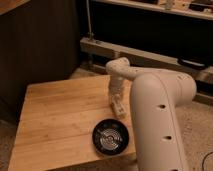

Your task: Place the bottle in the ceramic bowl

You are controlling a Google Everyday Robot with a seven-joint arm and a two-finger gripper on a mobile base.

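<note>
Black ceramic bowl point(111, 136) sits on the wooden table point(55, 115); gripper point(119, 106) hangs just behind it, grip indiscernible.

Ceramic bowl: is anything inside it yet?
Nothing; only its pale rings show inside the ceramic bowl. The gripper hangs over the table just behind it. No part is covered.
</note>
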